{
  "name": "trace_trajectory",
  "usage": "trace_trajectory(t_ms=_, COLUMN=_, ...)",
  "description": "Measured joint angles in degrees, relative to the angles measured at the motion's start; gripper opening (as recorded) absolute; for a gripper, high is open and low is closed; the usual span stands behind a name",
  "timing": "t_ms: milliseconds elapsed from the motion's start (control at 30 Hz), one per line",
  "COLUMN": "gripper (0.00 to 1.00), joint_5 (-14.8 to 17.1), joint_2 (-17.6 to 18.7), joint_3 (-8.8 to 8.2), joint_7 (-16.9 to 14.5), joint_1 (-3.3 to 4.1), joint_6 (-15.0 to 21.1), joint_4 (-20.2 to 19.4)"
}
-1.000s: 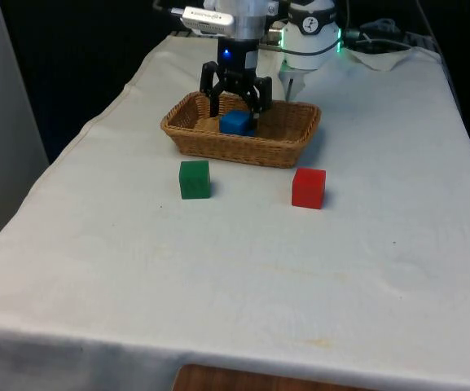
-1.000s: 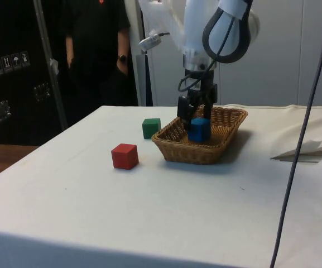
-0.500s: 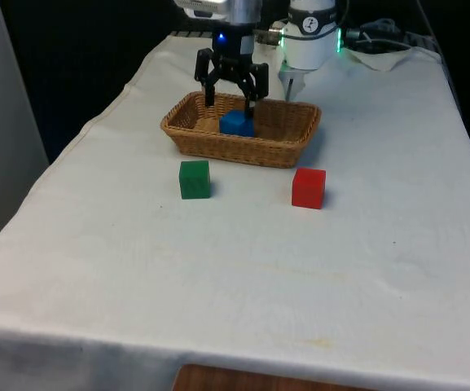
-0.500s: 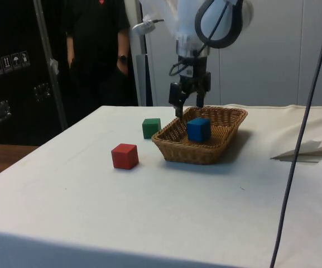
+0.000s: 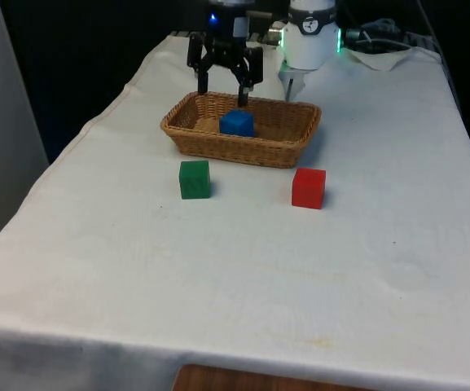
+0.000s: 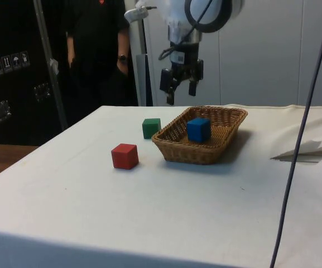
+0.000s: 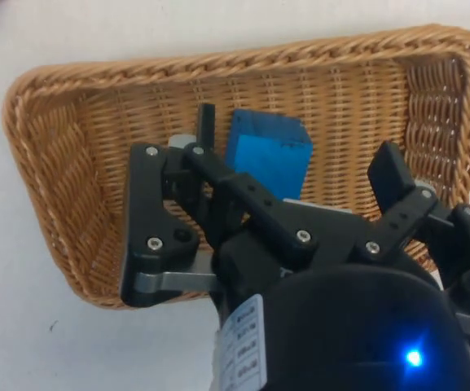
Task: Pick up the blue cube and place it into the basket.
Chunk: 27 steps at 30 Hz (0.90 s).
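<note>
The blue cube [image 5: 236,123] [image 6: 198,129] [image 7: 268,151] rests inside the wicker basket [image 5: 287,151] [image 6: 190,152] [image 7: 72,187], towards the front view's left half. My gripper [image 5: 222,88] [image 6: 181,96] [image 7: 298,152] hangs open above the basket, well clear of the cube, with nothing between its fingers. From the wrist view the cube lies on the basket floor, seen between the spread fingers.
A green cube [image 5: 194,179] [image 6: 151,128] and a red cube [image 5: 309,187] [image 6: 125,156] stand on the white cloth just in front of the basket. A person [image 6: 94,50] stands behind the table's side. A cable [image 6: 300,139] hangs at the side view's right.
My gripper has let go of the blue cube and risen straight up out of the basket. The cube stays in the basket.
</note>
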Motion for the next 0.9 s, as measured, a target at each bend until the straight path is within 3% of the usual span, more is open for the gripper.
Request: trace_trajectory(t_ms=900, gripper=1.0, joint_5=2.52, joint_2=-1.95, joint_3=0.06, joint_7=0.0, joint_1=0.0, joint_6=-11.75, joint_4=10.6)
